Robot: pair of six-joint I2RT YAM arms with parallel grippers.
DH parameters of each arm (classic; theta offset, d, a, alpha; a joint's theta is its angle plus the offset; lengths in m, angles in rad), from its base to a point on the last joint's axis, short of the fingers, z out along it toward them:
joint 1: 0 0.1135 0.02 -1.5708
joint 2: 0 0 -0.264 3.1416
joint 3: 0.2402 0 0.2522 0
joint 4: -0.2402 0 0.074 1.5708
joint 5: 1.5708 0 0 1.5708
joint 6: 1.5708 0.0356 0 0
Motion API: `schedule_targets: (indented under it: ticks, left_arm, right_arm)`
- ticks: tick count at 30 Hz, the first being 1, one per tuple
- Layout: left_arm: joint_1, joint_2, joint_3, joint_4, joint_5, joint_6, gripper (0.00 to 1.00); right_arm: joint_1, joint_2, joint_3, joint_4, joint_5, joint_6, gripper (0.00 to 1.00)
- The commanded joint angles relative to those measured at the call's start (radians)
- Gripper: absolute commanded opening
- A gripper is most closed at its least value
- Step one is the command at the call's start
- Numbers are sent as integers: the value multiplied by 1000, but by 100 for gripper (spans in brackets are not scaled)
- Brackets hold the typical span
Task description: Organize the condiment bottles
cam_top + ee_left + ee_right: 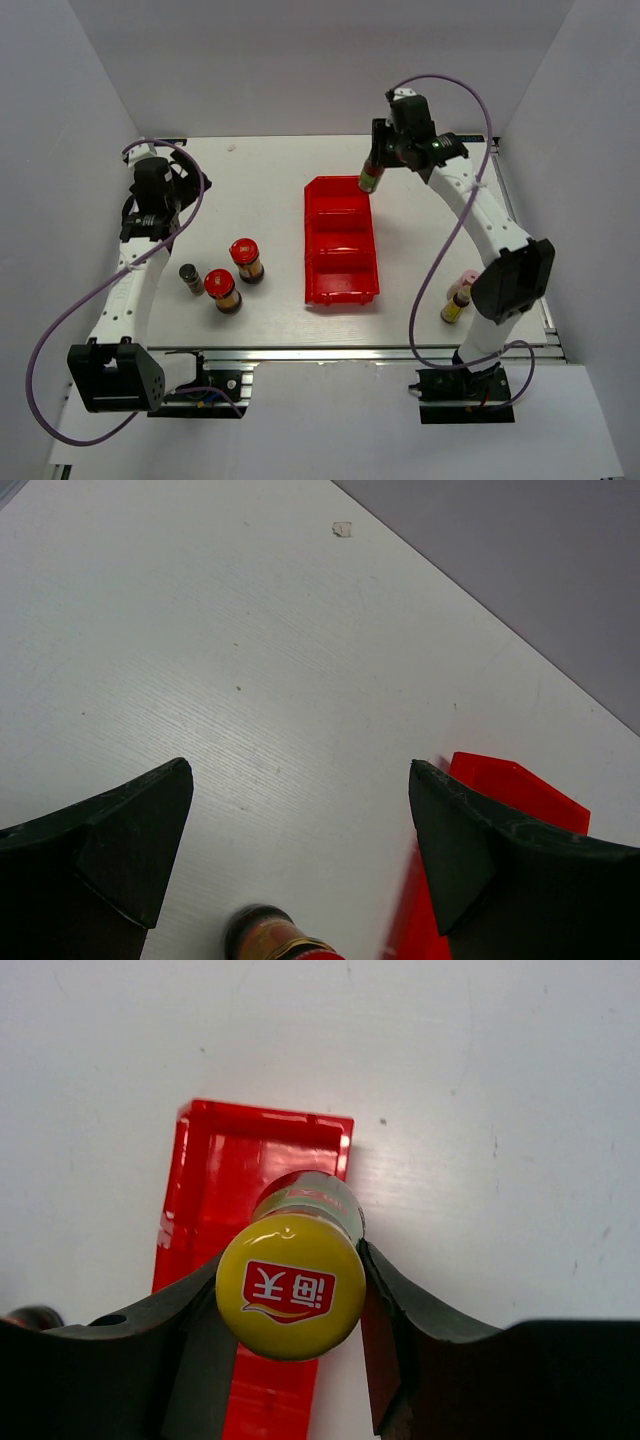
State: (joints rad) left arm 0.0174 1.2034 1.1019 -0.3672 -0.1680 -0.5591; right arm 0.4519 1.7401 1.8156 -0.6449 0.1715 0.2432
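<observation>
White bench (260,180), red three-compartment plastic tray (340,240) in the middle. Right gripper (385,160) pinches a slim yellow-capped bottle (290,1295) right above the tray's far right corner. Left gripper (300,830) is spread wide, far left.

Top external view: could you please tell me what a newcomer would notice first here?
The bright red tray at the centre of the table, all three compartments bare. Next, the right gripper holds a yellow-capped bottle at the tray's far right corner.
</observation>
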Motion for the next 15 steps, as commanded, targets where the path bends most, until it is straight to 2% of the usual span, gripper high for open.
schedule_targets:
  ticks: [1, 6, 15]
  left_arm:
    - [0, 5, 10, -9, 4, -2, 98]
    - [-2, 12, 13, -15, -2, 2, 98]
    - [-2, 10, 12, -3, -7, 10, 98]
  right_arm:
    - [31, 50, 149, 119, -12, -34, 18]
    - [45, 163, 247, 102, -23, -41, 18]
    - [67, 214, 231, 152, 25, -68, 17]
